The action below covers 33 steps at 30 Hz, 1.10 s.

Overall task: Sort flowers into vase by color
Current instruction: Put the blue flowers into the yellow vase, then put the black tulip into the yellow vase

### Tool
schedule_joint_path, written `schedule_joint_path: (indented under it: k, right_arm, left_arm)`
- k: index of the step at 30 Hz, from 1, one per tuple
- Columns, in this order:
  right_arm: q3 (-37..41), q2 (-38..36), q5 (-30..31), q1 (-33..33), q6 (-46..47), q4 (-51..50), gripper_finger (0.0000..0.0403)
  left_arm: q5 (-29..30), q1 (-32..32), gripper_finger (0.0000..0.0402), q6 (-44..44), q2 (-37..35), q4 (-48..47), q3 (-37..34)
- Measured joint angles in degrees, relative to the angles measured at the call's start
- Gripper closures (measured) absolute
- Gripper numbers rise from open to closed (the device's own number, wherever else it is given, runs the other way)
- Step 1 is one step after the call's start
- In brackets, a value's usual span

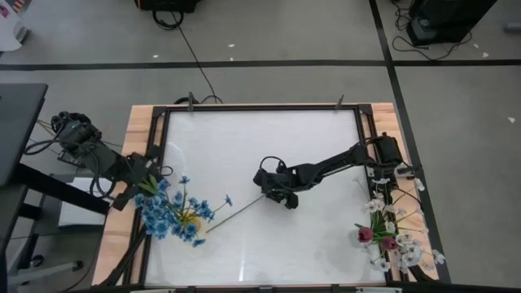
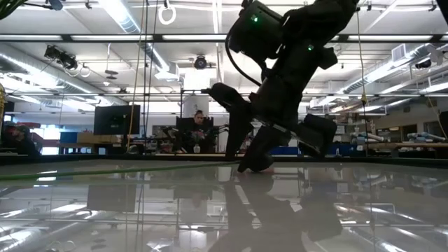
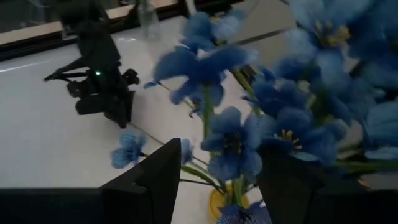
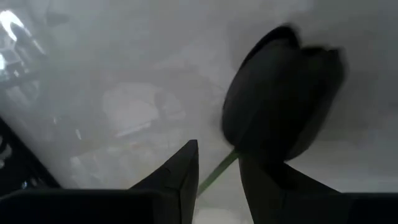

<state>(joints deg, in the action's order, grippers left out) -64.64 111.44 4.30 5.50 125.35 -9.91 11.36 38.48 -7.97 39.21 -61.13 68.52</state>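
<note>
1. Two arms show in the high view: the right arm reaches from 3 o'clock toward the middle of the white table (image 1: 244, 155), and the left arm sits at the 9 o'clock edge
2. Right gripper (image 1: 279, 195) is low over the tabletop near its centre, fingers slightly parted around the thin green stem (image 4: 214, 174) of a blackish bud (image 4: 283, 93); the wrist view shows the stem running between the fingers, but I cannot tell whether they press on it
3. Stem (image 1: 236, 213) of this flower lies flat on the table, running from the gripper toward 8 o'clock
4. Left gripper (image 1: 140, 181) hangs beside the blue flowers (image 1: 175, 213) at 8 o'clock, its fingers (image 3: 155, 180) about half open with blue blossoms (image 3: 233, 140) between them, grasping nothing
5. White sprays and red tulip buds (image 1: 391, 236) stand bunched at 4 o'clock, near the right arm's base
6. A person (image 2: 198, 126) sits in the room far behind the table
</note>
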Motion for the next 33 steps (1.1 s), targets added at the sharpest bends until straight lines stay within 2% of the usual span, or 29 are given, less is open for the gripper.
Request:
schedule_joint_path:
  k: [5,12,16,18,21,27,33]
  right_arm:
    - [-0.15,0.0,-1.65,-1.24,-0.27,-2.57,0.03]
    - [-0.11,-0.02,-2.63,-2.5,-6.95,-3.65,0.0384]
    - [0.02,-0.02,-1.93,-3.02,-10.67,-2.19,0.0386]
    - [0.13,0.0,1.11,-3.12,-13.34,0.98,0.0382]
    - [0.13,-0.66,6.61,-3.29,-20.55,9.22,0.0388]
    - [0.11,-4.29,14.74,-4.68,-41.5,26.56,0.0393]
    - [0.03,-10.64,16.34,-7.95,-55.59,31.67,0.0393]
  left_arm:
    - [2.77,-0.07,0.02,-1.2,0.16,-1.0,1.48]
    - [4.03,-0.07,0.02,-4.81,0.16,-1.37,4.33]
    - [4.03,-0.07,0.02,-5.33,0.16,-1.34,6.64]
    - [4.37,-0.07,0.02,-6.34,0.16,-1.3,7.96]
    - [7.1,-0.07,0.02,-9.11,0.14,-1.28,9.65]
    - [14.25,-0.07,0.02,-17.55,0.12,-1.23,12.92]
    - [21.08,-0.07,0.02,-27.14,0.94,-1.78,13.21]
